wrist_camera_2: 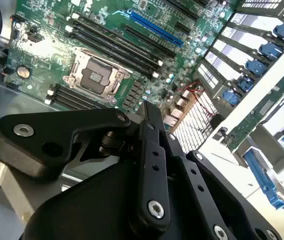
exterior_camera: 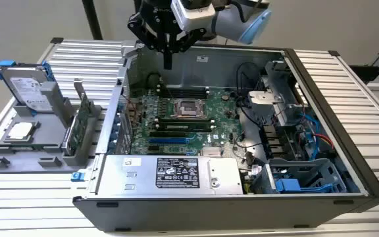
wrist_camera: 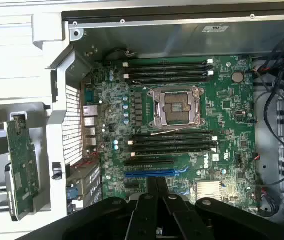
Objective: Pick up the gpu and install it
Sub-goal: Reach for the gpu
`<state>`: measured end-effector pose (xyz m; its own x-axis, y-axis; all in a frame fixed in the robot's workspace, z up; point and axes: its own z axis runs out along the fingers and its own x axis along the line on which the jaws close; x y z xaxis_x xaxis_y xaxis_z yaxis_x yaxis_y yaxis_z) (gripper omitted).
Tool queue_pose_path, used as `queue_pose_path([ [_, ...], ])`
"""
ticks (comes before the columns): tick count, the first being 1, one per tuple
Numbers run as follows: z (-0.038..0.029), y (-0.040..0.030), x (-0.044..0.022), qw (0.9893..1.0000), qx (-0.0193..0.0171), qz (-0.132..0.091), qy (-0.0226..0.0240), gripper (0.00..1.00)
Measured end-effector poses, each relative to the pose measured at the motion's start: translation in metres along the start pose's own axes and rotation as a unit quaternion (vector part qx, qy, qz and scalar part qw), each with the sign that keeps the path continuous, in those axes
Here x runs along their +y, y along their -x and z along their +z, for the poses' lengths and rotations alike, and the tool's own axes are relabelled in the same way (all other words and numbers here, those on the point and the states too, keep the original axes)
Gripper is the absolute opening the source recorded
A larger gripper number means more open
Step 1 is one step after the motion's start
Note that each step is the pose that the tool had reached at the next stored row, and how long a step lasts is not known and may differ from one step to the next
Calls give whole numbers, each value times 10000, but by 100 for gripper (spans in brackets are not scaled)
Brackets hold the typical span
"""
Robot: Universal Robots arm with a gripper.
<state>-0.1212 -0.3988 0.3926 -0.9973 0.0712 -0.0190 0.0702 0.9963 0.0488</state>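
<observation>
The gpu (exterior_camera: 73,129) is a green card with a silver bracket, standing on edge in the grey holder (exterior_camera: 25,153) to the exterior view's left of the open computer case. It is also in the first wrist view (wrist_camera: 21,160). My gripper (exterior_camera: 168,62) hangs above the far corner of the case, over the motherboard (exterior_camera: 176,123), well apart from the gpu. Its black fingers (wrist_camera: 152,192) are pressed together with nothing between them. The second wrist view has the shut gripper (wrist_camera_2: 150,109) above the bare processor socket (wrist_camera_2: 95,76). The blue slot (wrist_camera: 157,173) on the board holds nothing.
A silver hard drive with blue rails (exterior_camera: 25,86) stands in the holder, and a processor (exterior_camera: 19,131) lies flat beside it. Inside the case are the power supply (exterior_camera: 170,173), a drive cage (exterior_camera: 301,177) and loose cables (exterior_camera: 308,138). Case walls surround the board.
</observation>
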Motion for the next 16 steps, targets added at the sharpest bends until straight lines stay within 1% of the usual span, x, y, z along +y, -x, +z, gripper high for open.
queue_pose_path([
  [12, 0, 0, 0, 10000, 0, 0, 0, 0],
  [16, -2, -33, -2, 10000, 0, 0, -1, 0],
])
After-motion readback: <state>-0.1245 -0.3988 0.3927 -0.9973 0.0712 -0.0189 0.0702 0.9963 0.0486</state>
